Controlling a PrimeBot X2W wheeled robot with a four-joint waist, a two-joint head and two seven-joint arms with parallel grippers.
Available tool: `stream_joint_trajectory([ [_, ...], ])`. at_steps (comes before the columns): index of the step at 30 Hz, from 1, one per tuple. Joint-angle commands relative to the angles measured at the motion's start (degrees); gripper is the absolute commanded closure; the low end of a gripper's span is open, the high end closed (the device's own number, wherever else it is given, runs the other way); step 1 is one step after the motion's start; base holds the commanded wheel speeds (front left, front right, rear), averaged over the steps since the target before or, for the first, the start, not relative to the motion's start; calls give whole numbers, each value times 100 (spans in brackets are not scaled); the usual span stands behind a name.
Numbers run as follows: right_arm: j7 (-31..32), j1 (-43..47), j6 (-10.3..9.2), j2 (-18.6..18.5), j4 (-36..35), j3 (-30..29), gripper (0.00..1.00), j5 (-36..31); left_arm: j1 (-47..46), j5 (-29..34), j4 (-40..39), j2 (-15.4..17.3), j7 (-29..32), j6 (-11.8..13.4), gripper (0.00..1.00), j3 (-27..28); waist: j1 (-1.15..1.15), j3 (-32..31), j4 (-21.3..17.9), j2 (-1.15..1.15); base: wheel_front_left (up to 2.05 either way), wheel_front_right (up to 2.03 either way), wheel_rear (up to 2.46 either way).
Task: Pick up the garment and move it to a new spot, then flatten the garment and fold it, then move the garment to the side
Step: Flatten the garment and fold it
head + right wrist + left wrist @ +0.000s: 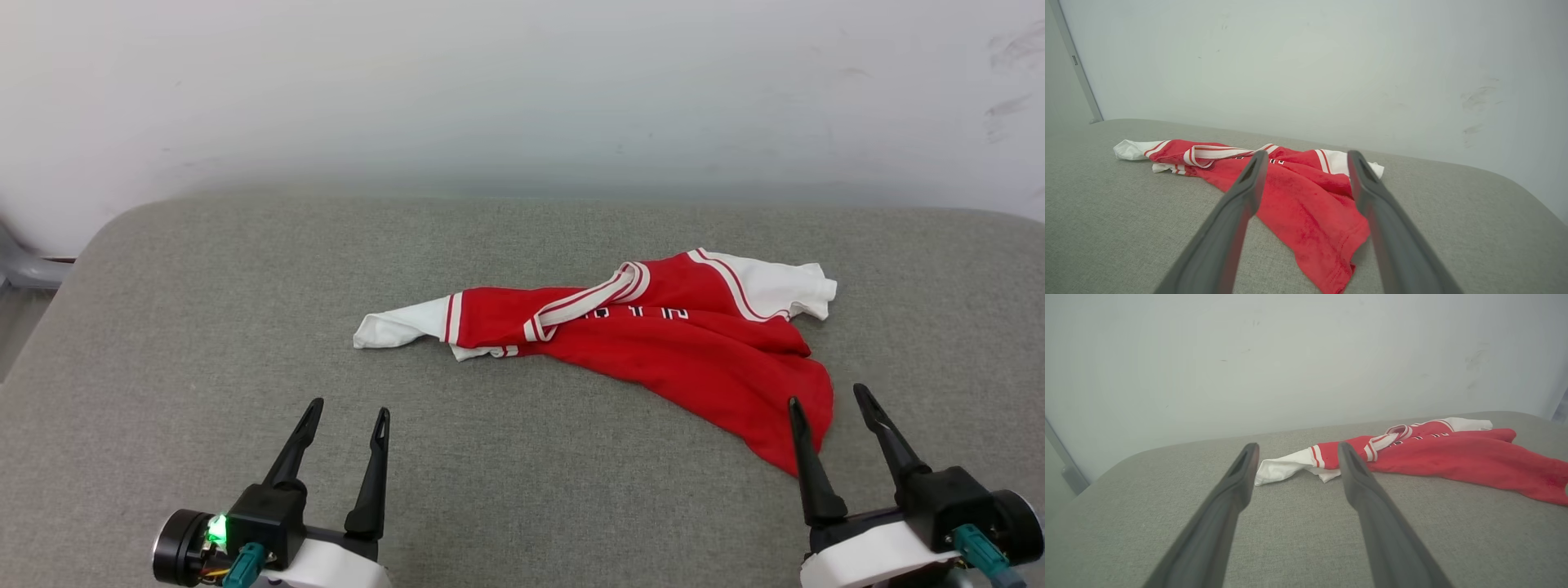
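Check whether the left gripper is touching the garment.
Apart. The head view shows bare grey surface between the left gripper and the garment.

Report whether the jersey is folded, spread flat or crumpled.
Crumpled: the red jersey lies bunched on the grey cushion, striped collar twisted across its lettering, body gathered into ridges, neither flat nor folded.

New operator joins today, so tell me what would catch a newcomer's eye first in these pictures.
The crumpled red jersey with white sleeves grabs the eye, lying right of centre on the grey padded surface. Then the two open grippers at the near edge: the left gripper over bare padding, the right gripper by the jersey's near red corner.
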Motion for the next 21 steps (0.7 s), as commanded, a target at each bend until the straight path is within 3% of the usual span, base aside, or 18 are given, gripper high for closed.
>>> stream_joint_trajectory([
  [1, -10, 13, -6, 11, 0, 14, 0, -39, -25, 42, 9, -34, -13, -30, 0, 20, 1, 7, 1, 0, 0, 0, 0],
  [3, -10, 11, -6, 12, 133, 92, 0, 5, -70, 108, 20, -86, -13, -93, 0, 70, 1, 55, 14, 0, 0, 0, 0],
  [6, 619, -414, -6, -269, 621, 580, 0, 126, -182, 246, 38, -255, -13, -254, 0, 174, 1, 251, 86, 0, 0, 0, 0],
  [16, 4526, -1783, -6, -1838, 517, 2026, 0, 1733, -507, 431, 106, -536, -13, -490, 0, 271, 1, 797, 452, 0, 0, 0, 0],
  [21, 5809, -2406, -7, -2290, 387, 2373, 0, 2104, -647, 519, 161, -625, -14, -569, 0, 280, 1, 1006, 707, 0, 0, 0, 0],
])
